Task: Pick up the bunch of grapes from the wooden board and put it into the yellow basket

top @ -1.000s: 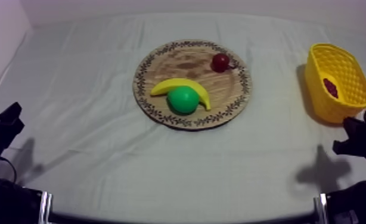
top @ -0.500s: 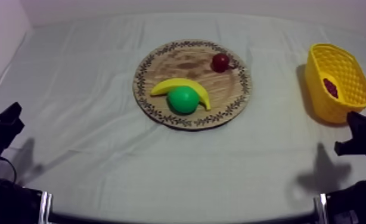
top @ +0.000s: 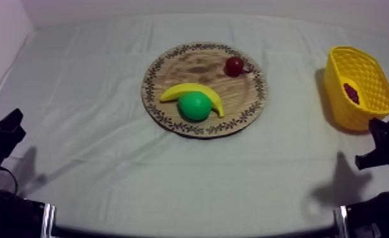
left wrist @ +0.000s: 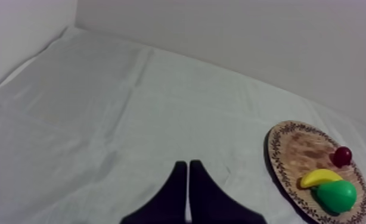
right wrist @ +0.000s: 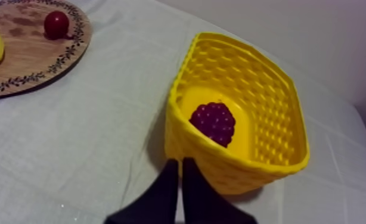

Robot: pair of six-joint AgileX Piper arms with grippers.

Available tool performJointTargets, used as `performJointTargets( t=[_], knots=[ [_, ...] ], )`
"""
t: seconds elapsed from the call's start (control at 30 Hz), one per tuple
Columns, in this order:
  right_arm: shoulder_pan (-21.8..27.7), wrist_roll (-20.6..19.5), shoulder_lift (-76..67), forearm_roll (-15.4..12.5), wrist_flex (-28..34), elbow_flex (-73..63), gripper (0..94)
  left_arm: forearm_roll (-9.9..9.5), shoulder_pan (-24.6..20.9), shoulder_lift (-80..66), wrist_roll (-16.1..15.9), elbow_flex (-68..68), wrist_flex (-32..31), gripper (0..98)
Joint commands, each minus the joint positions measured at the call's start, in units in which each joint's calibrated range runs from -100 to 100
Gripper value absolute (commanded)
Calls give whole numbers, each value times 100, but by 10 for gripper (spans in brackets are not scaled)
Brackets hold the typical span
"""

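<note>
The purple bunch of grapes [top: 351,93] [right wrist: 214,122] lies inside the yellow basket [top: 360,63] [right wrist: 263,89] at the table's right. The round wooden board [top: 191,63] [left wrist: 292,149] [right wrist: 24,56] sits mid-table. My right gripper [right wrist: 180,164] is shut, its fingers together as a narrow wedge just short of the basket's near wall; in the top view it sits low at the right [top: 384,145]. My left gripper [left wrist: 188,167] is shut on nothing over bare cloth, resting low at the left [top: 4,136].
On the board lie a banana [top: 194,92] [left wrist: 318,177], a green pear [top: 194,106] [left wrist: 337,195] and a small red fruit [top: 234,65] [left wrist: 342,156] [right wrist: 56,24]. A pale wall runs behind the table's far edge.
My right gripper has barely shifted and is still close to the basket. The left arm and the fruit have not moved.
</note>
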Motion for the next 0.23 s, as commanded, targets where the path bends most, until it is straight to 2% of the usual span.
performJointTargets(
  t=[0.0,0.2],
  knots=[
    [-19,1,-3,-1,-7,1,4,0,1,0,0,2,-1,1],
    [-41,-1,-3,-1,-7,1,4,0,1,0,0,2,-1,1]
  ],
)
